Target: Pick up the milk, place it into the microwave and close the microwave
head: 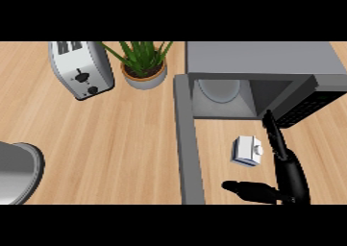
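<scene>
On the wooden counter, just in front of the open microwave, the milk stands upright, a small white and blue carton with its cap showing. It sits at about 4 o'clock from the middle of the view, between the microwave's door, which swings out toward 6 o'clock as a long grey slab, and the right hand. That hand comes up from the lower edge at about 5 o'clock. Its fingers are stretched straight toward 12 o'clock, their tips near the lower lip of the oven's mouth, and its thumb sticks out toward 9 o'clock below the carton. The hand is released and grasps nothing. The milk stands just beside the fingers, on their 9 o'clock side, and above the thumb, inside the angle the two make; whether anything touches it I cannot tell. Inside the oven a pale round turntable plate shows. At 11 o'clock stands a silver toaster, with a potted plant beside it at 12 o'clock. At 8 o'clock a grey rounded object is cut off by the edge.
</scene>
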Available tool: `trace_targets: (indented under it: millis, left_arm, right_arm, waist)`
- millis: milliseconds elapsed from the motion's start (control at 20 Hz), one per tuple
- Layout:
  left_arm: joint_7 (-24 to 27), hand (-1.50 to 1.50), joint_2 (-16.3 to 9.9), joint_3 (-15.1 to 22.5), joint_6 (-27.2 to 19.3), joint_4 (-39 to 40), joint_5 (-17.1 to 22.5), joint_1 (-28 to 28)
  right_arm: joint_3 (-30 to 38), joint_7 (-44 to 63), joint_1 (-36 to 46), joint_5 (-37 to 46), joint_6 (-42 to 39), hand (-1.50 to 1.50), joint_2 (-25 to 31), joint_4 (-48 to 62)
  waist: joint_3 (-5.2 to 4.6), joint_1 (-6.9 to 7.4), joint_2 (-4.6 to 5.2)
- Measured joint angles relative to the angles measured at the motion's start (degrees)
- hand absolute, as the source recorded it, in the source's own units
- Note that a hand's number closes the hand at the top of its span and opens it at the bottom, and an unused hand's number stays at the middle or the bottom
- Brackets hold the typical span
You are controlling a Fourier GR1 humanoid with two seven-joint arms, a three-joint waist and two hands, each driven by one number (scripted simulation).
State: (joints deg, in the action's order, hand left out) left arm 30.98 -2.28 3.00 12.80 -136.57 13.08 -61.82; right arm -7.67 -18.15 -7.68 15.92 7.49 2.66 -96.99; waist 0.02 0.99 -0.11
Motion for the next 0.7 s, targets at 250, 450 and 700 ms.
trace_targets:
  millis: [250,450,700]
  left_arm:
    - [2.7,-1.5,0.5,-1.7,3.0,0.6,1.4,-2.6]
    - [2.1,-1.5,1.0,-2.0,3.7,0.3,1.7,-3.1]
    - [2.9,-1.5,1.6,-3.5,5.4,1.0,2.2,-3.5]
  right_arm:
    - [3.9,-3.2,3.8,-0.1,1.6,-1.5,0.4,8.4]
    - [6.0,-7.5,6.2,-0.6,2.1,-1.5,0.6,15.9]
    - [7.9,-11.4,9.9,-2.0,-0.2,-1.5,1.9,23.8]
  waist:
    - [0.0,0.07,0.02]
    - [0.01,-0.06,0.07]
    - [0.02,0.01,0.08]
